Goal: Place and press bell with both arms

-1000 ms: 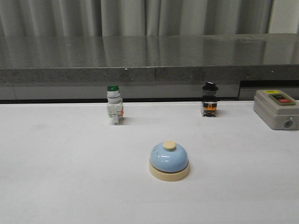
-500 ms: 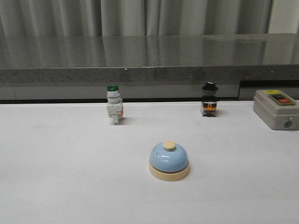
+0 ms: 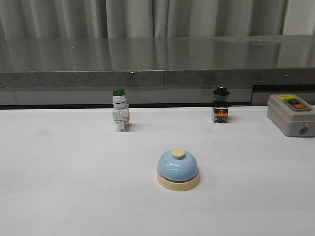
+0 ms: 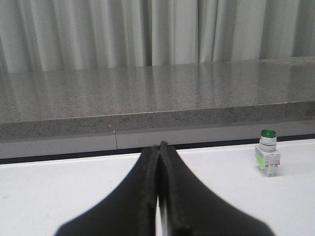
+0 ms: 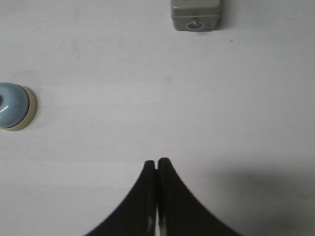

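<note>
Two hands, and neither one has reached the bell (image 3: pixel 178 169) yet. It sits upright on the white desk (image 3: pixel 64 187), toward the near middle, cream button on top, with nothing touching it. Behind it stand a green-capped switch (image 3: pixel 120 110) to the left and a black-capped one (image 3: pixel 220 105) to the right, and a grey box (image 3: pixel 291 114) lies far right; all are well apart from the bell.

Neither arm shows in the front view. The right hand (image 5: pixel 157 162) has its fingers pressed together, holding nothing, and looks down on the desk; its camera catches the bell at the edge of the frame, so the bell lies off to that hand's left, across bare desk. The left hand (image 4: pixel 159 146) is likewise closed and empty, pointing level toward the back ledge, with the green switch in sight but no bell. From that, I'd judge the right arm better placed to go first.

Against the earlier front views, nothing has shifted: bell, switches and box all sit as they did.
</note>
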{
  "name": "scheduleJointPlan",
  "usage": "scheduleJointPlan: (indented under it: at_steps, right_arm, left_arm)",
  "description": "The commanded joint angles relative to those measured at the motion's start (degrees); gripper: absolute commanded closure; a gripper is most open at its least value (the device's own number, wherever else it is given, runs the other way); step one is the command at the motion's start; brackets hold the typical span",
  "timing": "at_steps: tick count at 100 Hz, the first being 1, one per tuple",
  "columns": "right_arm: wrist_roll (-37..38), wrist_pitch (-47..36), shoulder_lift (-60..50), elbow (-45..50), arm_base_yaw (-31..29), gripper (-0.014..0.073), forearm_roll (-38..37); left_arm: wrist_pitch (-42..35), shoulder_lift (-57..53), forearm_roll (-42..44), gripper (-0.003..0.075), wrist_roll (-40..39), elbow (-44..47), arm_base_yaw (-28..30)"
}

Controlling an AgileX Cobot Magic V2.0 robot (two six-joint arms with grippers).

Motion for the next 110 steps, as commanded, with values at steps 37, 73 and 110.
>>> scheduleJointPlan:
  at_steps: [37,73,110]
  right_arm:
    - [-1.04,-16.04,17.08,-4.92,16.34,0.0657,3.02]
    - [-1.04,-18.84,33.43,-15.46,24.86,0.0657,3.02]
    - [-1.04,-18.83,41.94,-21.45,30.21,0.0657,3.02]
  left_arm:
    - [-4.99,-1.81,-0.05,0.0741,-0.53,3.22,0.02]
    - [-4.99,-1.81,-0.05,0.0741,-0.53,3.22,0.02]
    - [-4.99,-1.81,-0.05,0.0741,-0.53,3.22,0.02]
